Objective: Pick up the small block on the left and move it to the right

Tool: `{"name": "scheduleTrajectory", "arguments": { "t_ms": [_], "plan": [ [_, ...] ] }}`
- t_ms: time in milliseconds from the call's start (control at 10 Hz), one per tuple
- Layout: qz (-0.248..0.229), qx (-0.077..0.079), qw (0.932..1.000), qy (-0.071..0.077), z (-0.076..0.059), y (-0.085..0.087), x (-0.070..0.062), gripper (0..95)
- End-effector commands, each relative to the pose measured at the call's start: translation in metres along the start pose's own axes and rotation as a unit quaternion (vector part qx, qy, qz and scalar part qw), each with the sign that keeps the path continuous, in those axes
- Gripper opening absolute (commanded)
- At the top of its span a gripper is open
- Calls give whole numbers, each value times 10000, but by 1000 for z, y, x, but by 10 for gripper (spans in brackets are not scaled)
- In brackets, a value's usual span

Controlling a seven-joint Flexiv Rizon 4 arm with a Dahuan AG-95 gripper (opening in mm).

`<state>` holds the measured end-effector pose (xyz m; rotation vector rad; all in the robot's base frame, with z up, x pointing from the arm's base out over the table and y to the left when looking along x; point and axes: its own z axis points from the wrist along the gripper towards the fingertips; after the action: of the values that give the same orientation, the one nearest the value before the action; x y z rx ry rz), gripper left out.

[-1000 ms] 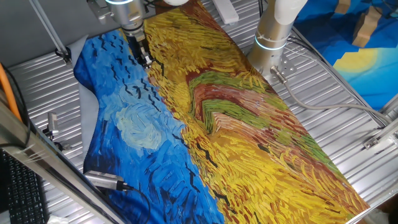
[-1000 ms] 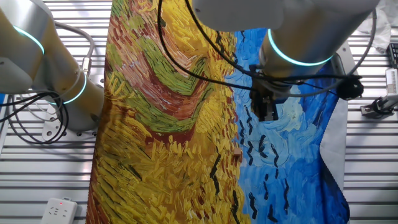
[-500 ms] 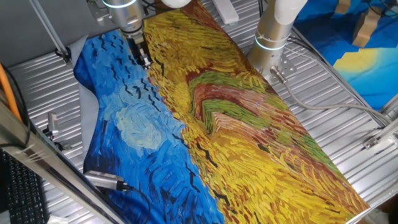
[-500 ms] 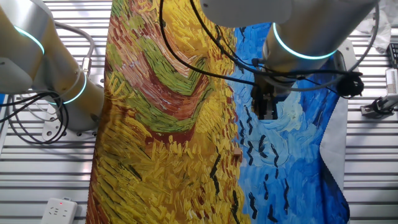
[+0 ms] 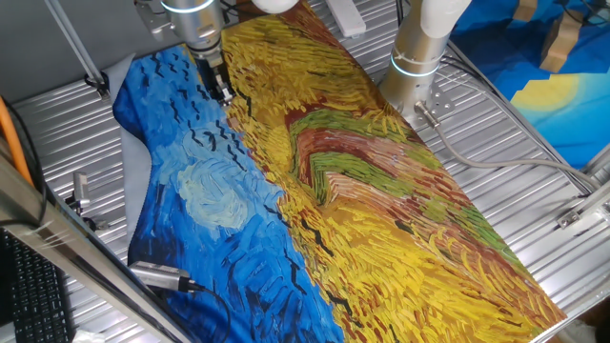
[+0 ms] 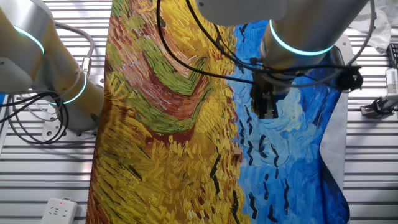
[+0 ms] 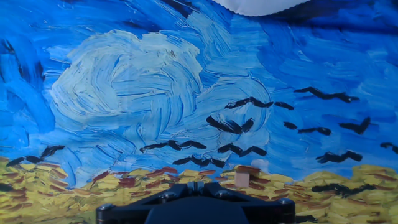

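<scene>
The small tan block (image 7: 242, 179) lies on the painted cloth at the border between the blue sky part and the yellow field part. It also shows in the other fixed view (image 6: 237, 152) as a tiny pale spot. My gripper (image 7: 196, 186) hangs above the cloth, its jaws closed together and empty; the block lies just to the right of the fingertips in the hand view. In the fixed views the gripper (image 5: 222, 92) (image 6: 267, 112) stands over the blue part near the border, apart from the block.
The cloth (image 5: 381, 191) covers the table's middle, with a painted green and brown band in the yellow part (image 5: 319, 176). The arm's base (image 5: 416, 67) stands beside it. A second arm (image 6: 43, 68) and a power strip (image 6: 59, 210) lie off the cloth.
The wrist has shifted very slightly. The gripper stays shut over the same spot and the block has not moved.
</scene>
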<state>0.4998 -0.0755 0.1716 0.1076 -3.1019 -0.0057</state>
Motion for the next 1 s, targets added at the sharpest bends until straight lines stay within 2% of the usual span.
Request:
{"name": "scheduleTrajectory", "arguments": {
  "t_ms": [100, 400, 600, 700, 800, 900, 1000],
  "plan": [
    [-57, -65, 10000, 14, 1, -1, 0, 0],
    [-124, -66, 9999, 35, 1, -1, 0, 0],
    [-193, -258, 9995, -53, -2, 0, 3, 0],
    [-159, -355, 9992, -77, -7, 1, 12, 0],
    [-150, -356, 9992, -74, -14, 6, 18, 0],
    [43, -318, 9995, 25, -31, 27, 21, 0],
    [156, -234, 9996, 55, -37, 43, 20, 0]
  ]
}}
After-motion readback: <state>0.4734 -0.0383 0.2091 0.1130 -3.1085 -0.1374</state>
